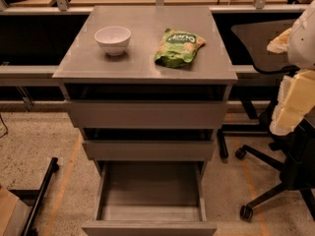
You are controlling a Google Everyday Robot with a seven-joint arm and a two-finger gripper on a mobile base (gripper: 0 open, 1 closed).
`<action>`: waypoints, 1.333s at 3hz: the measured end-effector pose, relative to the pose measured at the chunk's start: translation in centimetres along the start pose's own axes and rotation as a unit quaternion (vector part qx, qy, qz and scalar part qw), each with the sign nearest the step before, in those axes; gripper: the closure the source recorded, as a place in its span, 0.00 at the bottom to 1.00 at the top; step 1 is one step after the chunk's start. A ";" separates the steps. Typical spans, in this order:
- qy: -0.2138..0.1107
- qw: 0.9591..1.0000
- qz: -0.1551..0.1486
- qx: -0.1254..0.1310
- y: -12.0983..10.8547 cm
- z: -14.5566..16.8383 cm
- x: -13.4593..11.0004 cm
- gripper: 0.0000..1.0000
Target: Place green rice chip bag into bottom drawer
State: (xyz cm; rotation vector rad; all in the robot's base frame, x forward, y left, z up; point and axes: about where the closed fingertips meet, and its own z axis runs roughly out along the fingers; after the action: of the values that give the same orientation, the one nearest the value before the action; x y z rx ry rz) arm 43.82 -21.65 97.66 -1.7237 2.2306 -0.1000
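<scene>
- The small round white bowl (112, 39) stands upright on the left half of the cabinet top, near the bag but not touching it.
- The flat dull-grey metal cabinet top (147, 18) carries both objects. Below it, two grey flat-fronted upper drawers (147, 114) stand slightly ajar.
- The wide grey metal bottom drawer (150, 188) is pulled far out at the foot of the cabinet. Its shallow tray is open from above, with nothing seen in it.
- The small crinkly bright-green rice chip bag (178, 47) lies flat on the right half of the cabinet top, turned slightly askew with its lettered end toward the back. It is not yet in the drawer.
- The bag is probably very light and soft, with a slick film skin that yields and may slide on the smooth metal.
- The chips inside would crush under a hard squeeze.
- A moderate pinch from above across the puffed middle, or on a flat sealed end, looks like the safest hold.
- The black office chair on castors (275, 181) stands on the floor to the right of the cabinet.
- The pale cream gripper (294, 102) hangs at the far right edge, beside the cabinet and well apart from the bag. It is not grasping the bag, and it is fully open.
</scene>
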 end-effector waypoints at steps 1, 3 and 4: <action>0.000 1.000 0.000 0.000 0.0 0.0 0.0 0.00; -0.071 0.997 0.022 0.031 -4.7 2.6 -2.2 0.00; -0.117 0.991 0.054 0.037 -8.8 4.2 -3.3 0.00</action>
State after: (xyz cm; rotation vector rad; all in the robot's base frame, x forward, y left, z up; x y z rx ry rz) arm 53.93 -20.34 96.55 -1.4884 2.1139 0.0420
